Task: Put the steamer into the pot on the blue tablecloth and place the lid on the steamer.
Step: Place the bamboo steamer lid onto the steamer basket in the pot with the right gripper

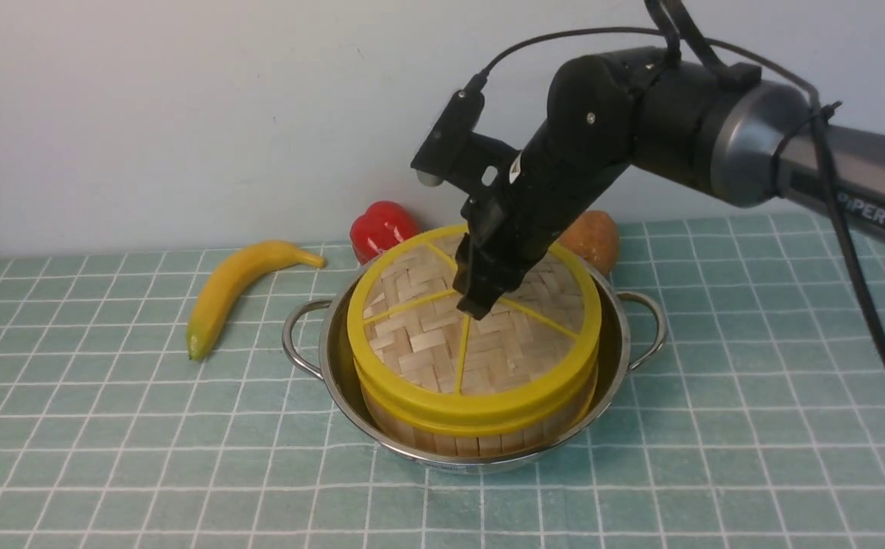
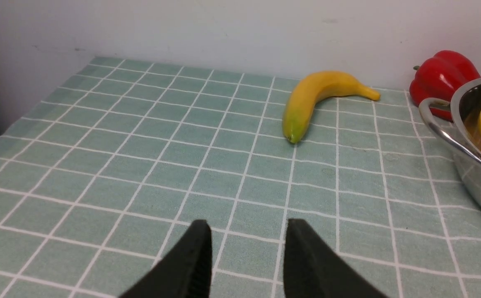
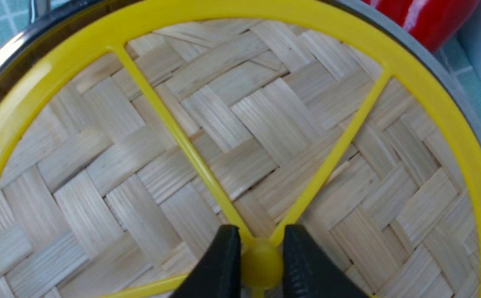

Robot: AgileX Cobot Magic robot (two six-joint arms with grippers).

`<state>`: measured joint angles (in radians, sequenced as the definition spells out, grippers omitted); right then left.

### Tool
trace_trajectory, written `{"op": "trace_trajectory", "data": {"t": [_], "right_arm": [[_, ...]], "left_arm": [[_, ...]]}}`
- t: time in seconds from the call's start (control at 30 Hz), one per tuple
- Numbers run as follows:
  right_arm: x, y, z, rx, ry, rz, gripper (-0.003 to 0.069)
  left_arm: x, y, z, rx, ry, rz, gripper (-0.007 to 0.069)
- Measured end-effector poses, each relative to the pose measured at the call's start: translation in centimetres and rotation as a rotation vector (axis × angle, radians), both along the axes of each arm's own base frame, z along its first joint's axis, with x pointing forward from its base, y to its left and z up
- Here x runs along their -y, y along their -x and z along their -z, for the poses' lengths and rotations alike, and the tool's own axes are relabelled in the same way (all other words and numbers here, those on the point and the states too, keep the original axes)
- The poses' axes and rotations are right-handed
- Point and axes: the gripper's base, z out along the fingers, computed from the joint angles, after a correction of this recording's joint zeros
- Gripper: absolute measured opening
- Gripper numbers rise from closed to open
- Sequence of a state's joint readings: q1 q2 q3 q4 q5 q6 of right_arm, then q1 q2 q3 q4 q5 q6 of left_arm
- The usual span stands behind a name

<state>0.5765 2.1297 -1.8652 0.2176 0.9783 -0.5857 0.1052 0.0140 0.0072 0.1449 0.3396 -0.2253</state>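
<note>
**Lid on the steamer, my right end effector pinched on its knob**

My left end effector point(image 2: 246, 231) hangs over the blue tablecloth point(image 1: 107, 427) toward the worktop's left edge. Its jaws are partly apart and hold nothing.

Next along, near the far edge, lie a banana point(image 1: 236, 286) and a red pepper point(image 1: 381, 227). Neither is my concern.

The pot point(image 1: 299, 339) stands mid-worktop, somewhat nearer the far edge than the near one. The steamer point(image 1: 472, 441) sits inside it, with steel rim showing all round. The lid point(image 1: 412, 335) rests on top of the steamer. Their two yellow rims are stacked, but I cannot tell whether the lid is fully seated.

My right end effector point(image 1: 476, 301) points down at the lid's centre. In its wrist view the two fingers point(image 3: 219, 265) press either side of the small yellow knob point(image 3: 262, 267), closed onto it.

I judge the lid to be light and stiff: woven bamboo strips in a hard plastic frame that will not sag. The knob is the natural hold, but it is small and smooth. A pinch there could slip, or let the disc swing, so it needs a centred, steady grip. The steamer should also be light, and best taken by its rim. The pot is heavier and slick, and its looped handles are the place to hold it.

A brown rounded item point(image 1: 593, 238) sits behind the pot, toward the far edge.
</note>
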Motion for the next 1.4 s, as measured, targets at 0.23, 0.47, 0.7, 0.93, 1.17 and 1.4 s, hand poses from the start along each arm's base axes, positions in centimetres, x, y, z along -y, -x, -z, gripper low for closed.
{"op": "trace_trajectory", "data": {"t": [0.23,0.47,0.7,0.93,1.17,1.4], "right_arm": [[-0.2,-0.2,0.4,-0.003,-0.003,0.001,0.0143],[-0.2,-0.2,0.5,-0.006,0.000,-0.002,0.0143],[-0.2,-0.2,0.5,-0.010,0.009,-0.014,0.0203],[0.0,0.1,0.6,-0.049,0.015,0.008,0.0579],[0.6,1.0,-3.9,0.026,-0.058,0.057,0.0632],[3.4,4.1,-13.9,0.231,-0.217,0.182,0.0284]], "left_arm": [[0.0,0.0,0.0,0.000,0.000,0.000,0.0243],[0.0,0.0,0.0,0.000,0.000,0.000,0.0243],[0.0,0.0,0.0,0.000,0.000,0.000,0.0243],[0.0,0.0,0.0,0.000,0.000,0.000,0.0243],[0.0,0.0,0.0,0.000,0.000,0.000,0.0243],[0.0,0.0,0.0,0.000,0.000,0.000,0.0243]]}}
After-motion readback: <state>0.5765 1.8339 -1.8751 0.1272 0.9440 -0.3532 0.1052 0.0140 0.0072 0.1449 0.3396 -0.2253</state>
